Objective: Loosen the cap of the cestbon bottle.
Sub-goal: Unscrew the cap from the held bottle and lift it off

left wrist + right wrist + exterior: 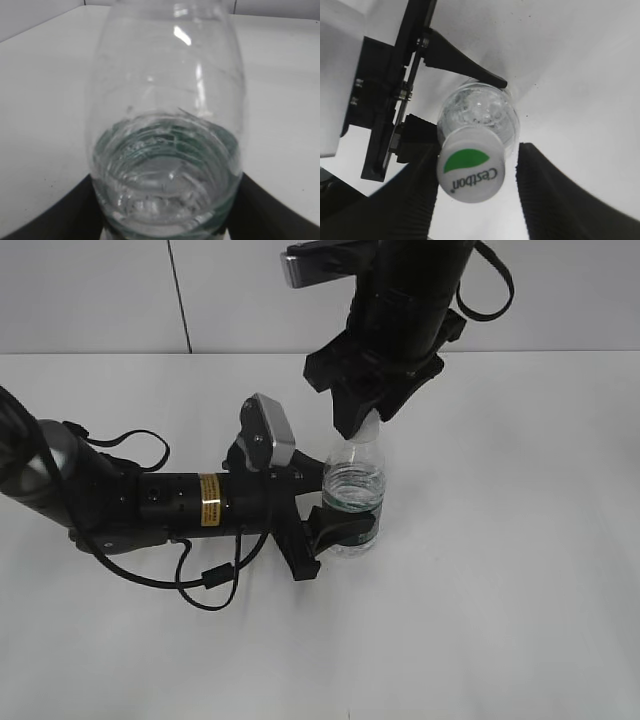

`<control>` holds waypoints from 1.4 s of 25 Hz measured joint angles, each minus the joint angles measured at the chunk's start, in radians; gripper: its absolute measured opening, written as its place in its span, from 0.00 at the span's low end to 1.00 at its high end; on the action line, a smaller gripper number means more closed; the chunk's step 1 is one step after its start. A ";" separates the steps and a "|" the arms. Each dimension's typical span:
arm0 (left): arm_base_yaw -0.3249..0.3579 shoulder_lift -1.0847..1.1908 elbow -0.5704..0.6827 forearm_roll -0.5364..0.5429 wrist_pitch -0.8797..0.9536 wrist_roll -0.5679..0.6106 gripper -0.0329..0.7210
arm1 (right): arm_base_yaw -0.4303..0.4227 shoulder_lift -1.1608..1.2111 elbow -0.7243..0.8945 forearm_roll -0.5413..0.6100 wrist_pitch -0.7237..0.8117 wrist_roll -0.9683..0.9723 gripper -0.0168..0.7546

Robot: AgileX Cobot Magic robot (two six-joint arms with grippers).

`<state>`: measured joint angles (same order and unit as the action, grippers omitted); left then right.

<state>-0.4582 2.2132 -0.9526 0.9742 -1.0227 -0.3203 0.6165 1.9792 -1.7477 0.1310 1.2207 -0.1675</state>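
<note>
The cestbon bottle (354, 490) stands upright on the white table, clear, partly filled with water, with a dark green band low down. My left gripper (338, 525) is shut on its lower body. In the left wrist view the bottle (165, 115) fills the frame between the two black fingers (165, 222). My right gripper (364, 426) comes down from above and partly hides the cap in the exterior view. In the right wrist view the white and green cap (471, 171) sits between the open fingers (476, 155). The left finger is against or very near the cap. The right finger stands apart from it.
The left arm (150, 500) lies low across the table from the left, with a looped black cable (210, 578) in front of it. The white table (520, 590) stretches to the right and front. A pale wall (90, 290) runs behind.
</note>
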 joint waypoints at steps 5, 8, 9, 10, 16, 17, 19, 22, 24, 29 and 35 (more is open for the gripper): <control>0.000 0.000 -0.001 -0.001 0.001 0.000 0.60 | 0.001 0.000 0.000 0.006 0.000 -0.001 0.41; 0.000 0.000 -0.001 -0.001 0.001 0.000 0.60 | 0.001 0.000 0.000 0.007 0.000 -0.036 0.41; 0.000 0.000 -0.001 -0.001 0.002 0.000 0.60 | 0.001 0.000 0.000 0.007 0.000 -0.056 0.41; 0.000 0.000 -0.001 -0.002 0.002 0.000 0.60 | 0.001 0.000 0.000 0.007 0.000 -0.093 0.41; 0.000 0.000 -0.001 -0.003 0.002 0.000 0.60 | 0.001 0.000 0.000 0.010 -0.001 -0.502 0.41; 0.000 0.000 -0.001 -0.003 0.002 0.000 0.60 | 0.001 0.000 0.000 0.010 -0.001 -0.577 0.41; 0.000 0.000 -0.001 -0.003 0.002 0.001 0.60 | 0.001 0.000 0.000 0.010 -0.001 -0.708 0.41; 0.000 0.000 -0.001 -0.003 0.002 0.001 0.60 | 0.001 0.000 0.000 0.004 -0.001 -0.908 0.41; 0.000 0.000 -0.001 -0.003 0.003 0.002 0.60 | 0.001 0.000 0.000 0.002 -0.001 -1.044 0.41; 0.000 0.000 -0.001 -0.002 0.003 0.004 0.60 | 0.001 0.000 -0.001 0.001 0.000 -1.297 0.41; 0.000 0.000 -0.002 -0.001 0.003 0.004 0.60 | 0.001 0.000 -0.001 -0.001 0.000 -1.360 0.41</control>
<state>-0.4582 2.2132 -0.9545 0.9732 -1.0200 -0.3164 0.6177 1.9792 -1.7486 0.1303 1.2206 -1.5276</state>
